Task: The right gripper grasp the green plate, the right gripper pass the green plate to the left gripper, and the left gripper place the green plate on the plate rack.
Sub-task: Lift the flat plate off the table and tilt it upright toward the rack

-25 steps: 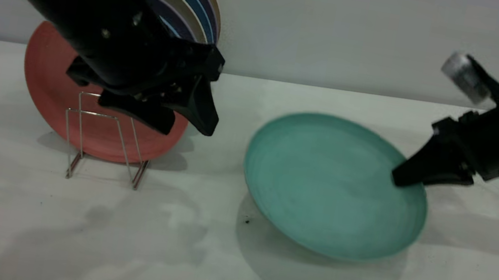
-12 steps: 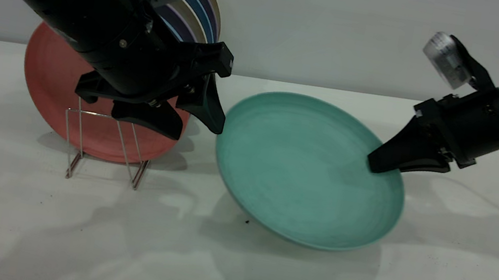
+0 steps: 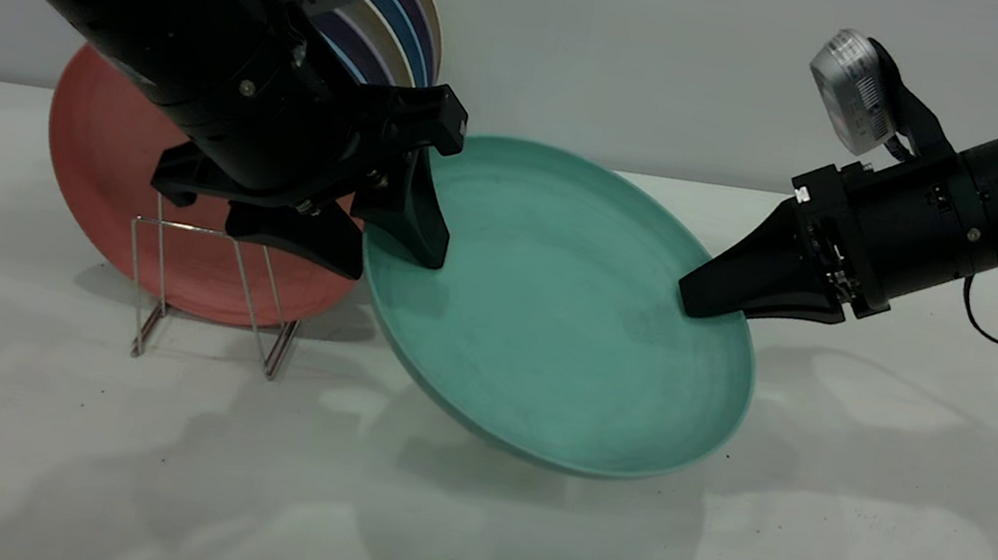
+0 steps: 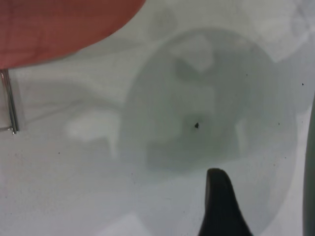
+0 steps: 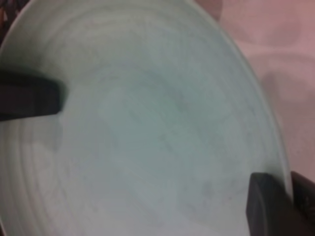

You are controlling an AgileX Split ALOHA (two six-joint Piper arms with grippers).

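Right gripper (image 3: 693,302) pinches the green plate (image 3: 551,329) by its rim, holding it tilted above the table (image 3: 870,545). Left gripper (image 3: 390,262) has spread jaws straddling the plate's opposite edge. Behind it, the plate rack (image 3: 203,291) holds an upright salmon-pink plate (image 3: 91,141); its front slots stand unfilled.

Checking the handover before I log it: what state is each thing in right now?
green plate: lifted off the table, tilted, held at its right rim.
right gripper: shut on the green plate's rim.
left gripper: open, jaws straddling the plate's left rim.
plate rack: standing upright, its front slots free.
pink plate: upright in the rack.
striped plate: upright at the wall.
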